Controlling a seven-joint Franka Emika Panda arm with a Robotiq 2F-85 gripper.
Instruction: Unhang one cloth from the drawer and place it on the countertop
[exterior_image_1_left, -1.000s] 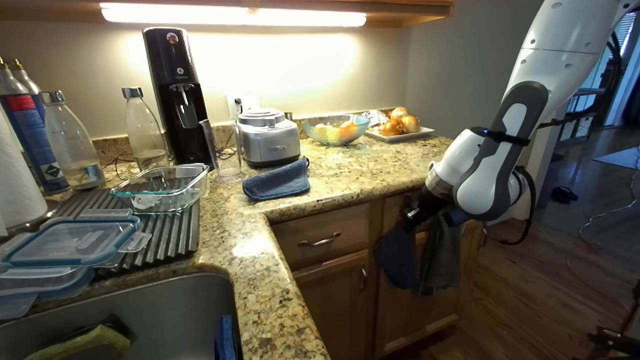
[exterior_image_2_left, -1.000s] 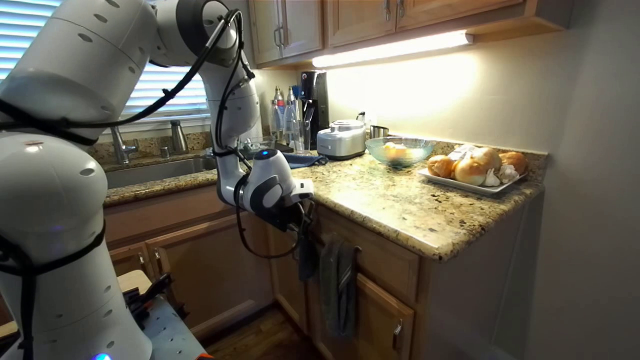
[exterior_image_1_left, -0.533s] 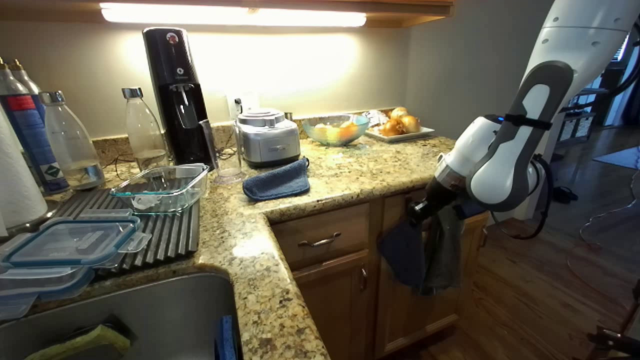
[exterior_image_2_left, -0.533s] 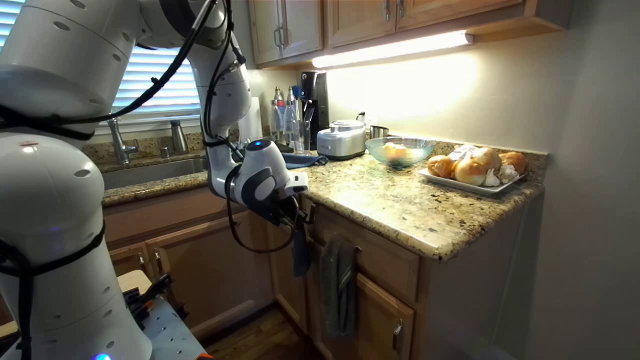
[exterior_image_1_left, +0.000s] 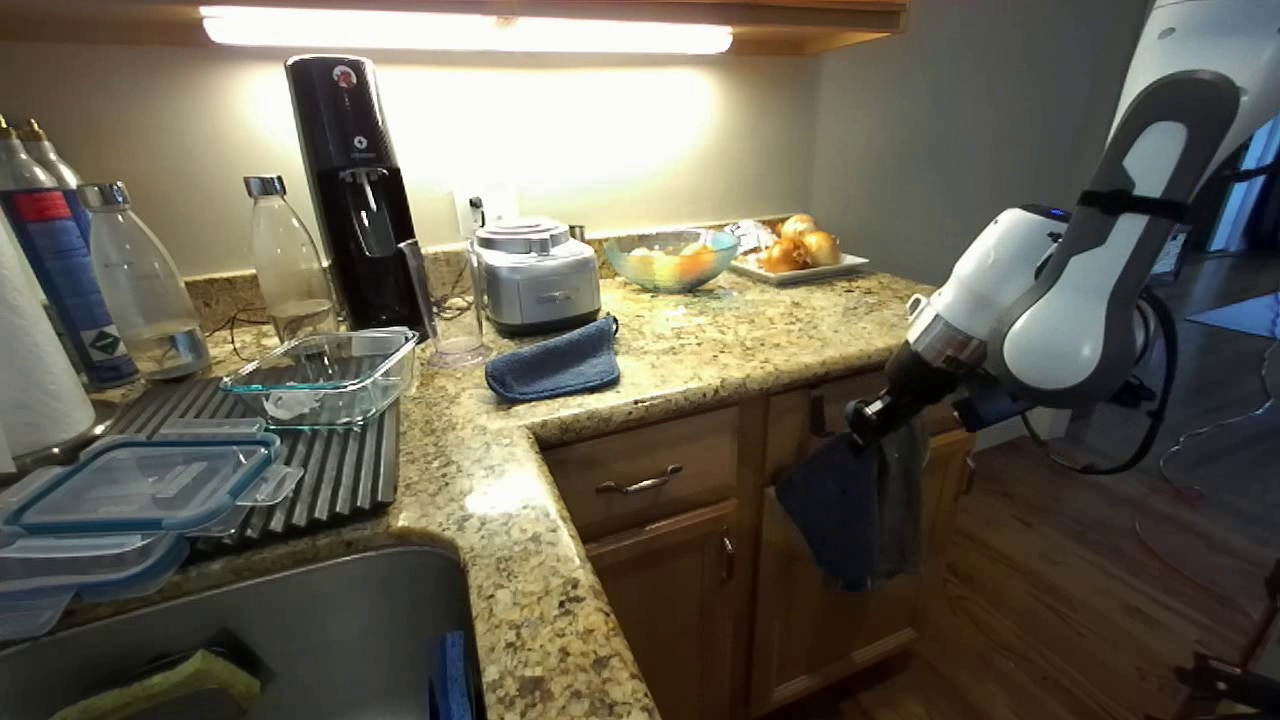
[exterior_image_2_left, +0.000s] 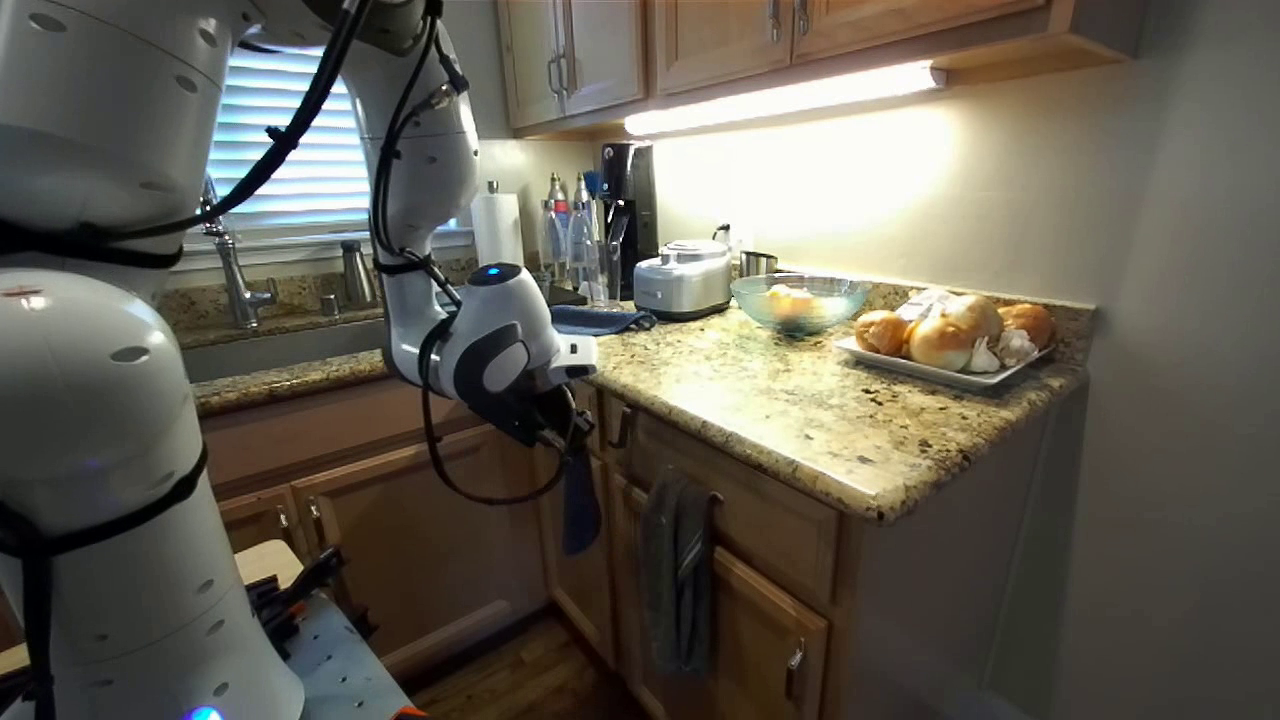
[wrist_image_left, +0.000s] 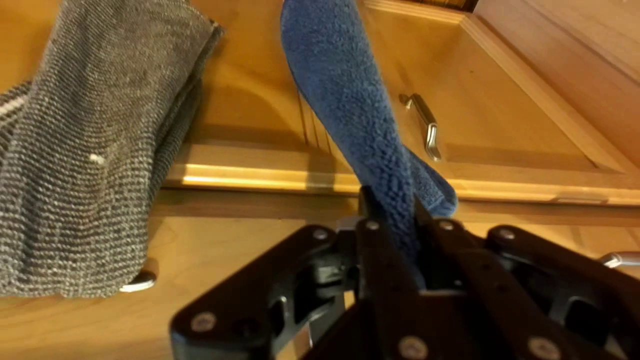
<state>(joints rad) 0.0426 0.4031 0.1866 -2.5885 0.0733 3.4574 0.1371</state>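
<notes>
The blue cloth (exterior_image_1_left: 830, 510) hangs down from my gripper (exterior_image_1_left: 862, 422), in front of the drawer (exterior_image_2_left: 770, 530) and apart from it. It also shows in an exterior view (exterior_image_2_left: 581, 505) and in the wrist view (wrist_image_left: 345, 90), pinched between the fingers, with a short corner sticking out on the right. My gripper (wrist_image_left: 395, 204) is shut on it. The gripper also shows in an exterior view (exterior_image_2_left: 575, 432), below the level of the countertop (exterior_image_2_left: 780, 400). The cloth's top part is hidden between the fingers.
A grey cloth (exterior_image_2_left: 678, 570) hangs on the drawer's handle, close to the gripper. On the countertop are a folded blue-grey cloth (exterior_image_1_left: 555, 365), a silver appliance (exterior_image_1_left: 540, 275), a glass bowl (exterior_image_2_left: 800, 305) and a plate of onions (exterior_image_2_left: 950, 375). A sink (exterior_image_1_left: 330, 600) lies beyond the corner.
My gripper has drawn back from the drawer front with the blue cloth in it, so the cloth now hangs farther out. The grey cloth has stayed on the handle.
</notes>
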